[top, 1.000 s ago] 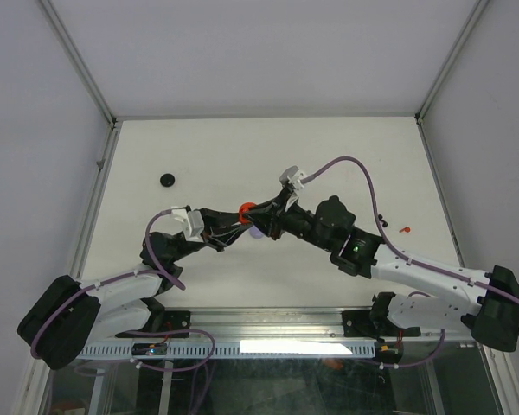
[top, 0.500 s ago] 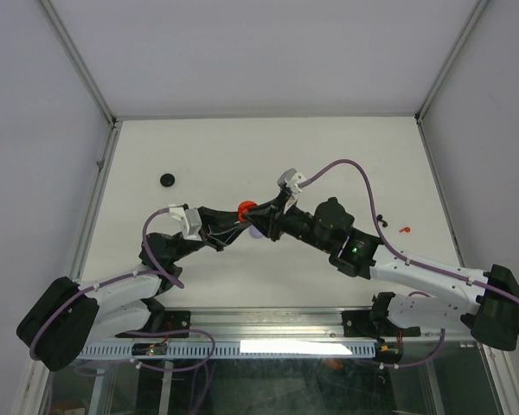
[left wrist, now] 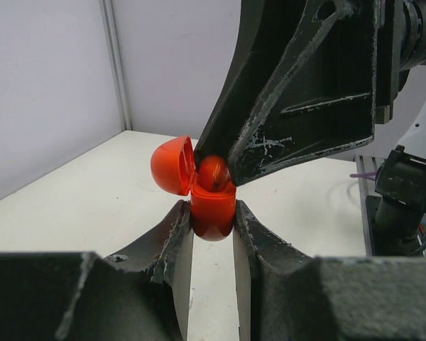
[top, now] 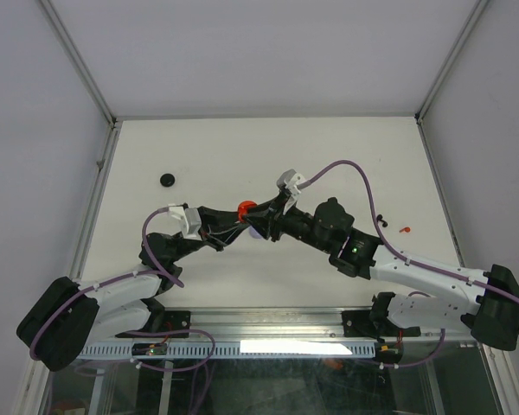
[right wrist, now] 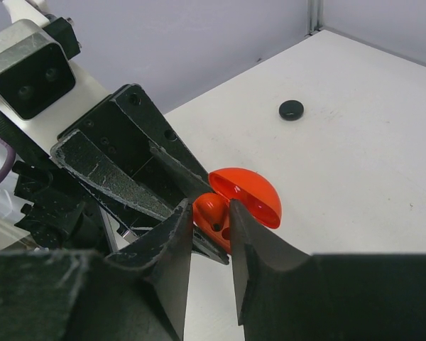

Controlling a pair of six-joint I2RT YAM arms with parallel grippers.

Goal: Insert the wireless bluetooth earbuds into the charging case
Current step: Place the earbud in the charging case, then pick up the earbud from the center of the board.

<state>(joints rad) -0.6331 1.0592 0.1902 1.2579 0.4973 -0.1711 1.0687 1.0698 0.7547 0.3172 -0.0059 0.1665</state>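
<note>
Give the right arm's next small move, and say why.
Probably open the right gripper clear of the earbud, then back straight off. The earbud already sits in the mouth of the charging case, which the left gripper clamps, lid swung open. The right fingertips flank the earbud closely, so a sideways pull might drag it out.

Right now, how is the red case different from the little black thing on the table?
The case is bright red; the black thing is black. The case is pinched in the left gripper, off the table; the black thing lies alone on the table. The case is open, lid tipped back, a red earbud at its mouth; the black thing is flat and round. Both are small and rounded.
</note>
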